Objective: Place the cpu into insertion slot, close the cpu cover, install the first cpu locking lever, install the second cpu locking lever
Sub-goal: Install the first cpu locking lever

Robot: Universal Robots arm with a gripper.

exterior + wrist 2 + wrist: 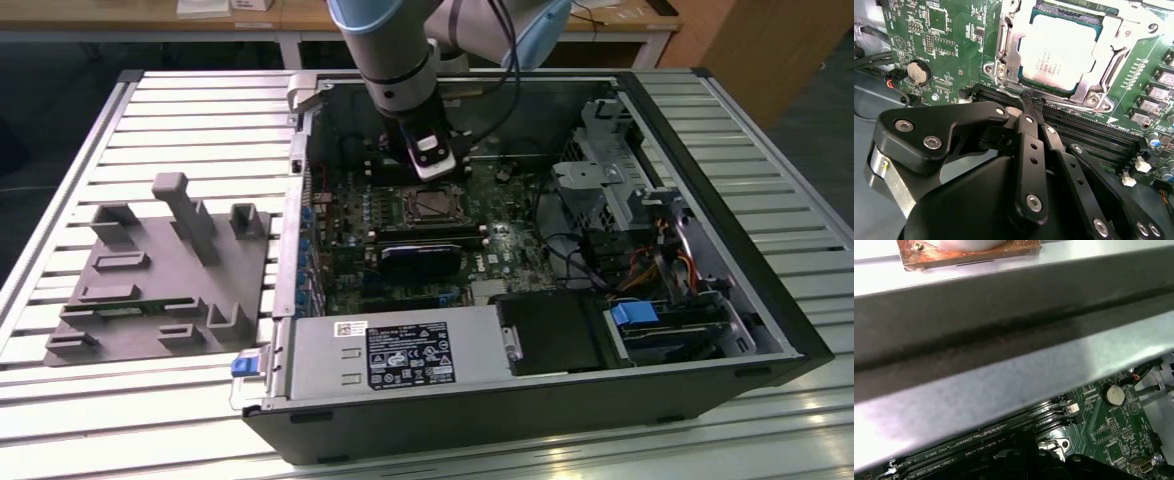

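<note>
Where arm reaches into case: gripper point(430, 165) hangs over the motherboard point(400, 250) inside the open pc case point(747, 290), w/ wrist pointing down.
Gripper state: in second wrist view the two black fingers point(1030, 130) lie pressed together down to the tips point(1029, 98). No gap btw them, nothing seen clamped.
Cpu: silvery-grey square point(1059, 50), lying flat in the insertion slot point(430, 205).
Cpu cover: metal frame point(1003, 52) down flat around the cpu; chip top shows thru its window.
Cpu vs gripper: tips sit just beside the socket's edge, at the side facing the memory slots point(1089, 135). They are off the chip, not touching its top. Cannot tell if the tips touch the frame.
Memory slots: long black rows running btw gripper body and socket, also in first wrist view point(989, 437).
Coin cell: round silver disc point(918, 73) on the green board, well apart from the socket.
First wrist view: grey metal bar point(1004, 370) of the case crosses in front, board point(1109, 440) below it.
Surroundings: case rests on slatted metal table point(200, 110). Grey fixture plate point(160, 275) lies at exterior view's left of it. Psu box point(400, 355) is at the case's near end.
</note>
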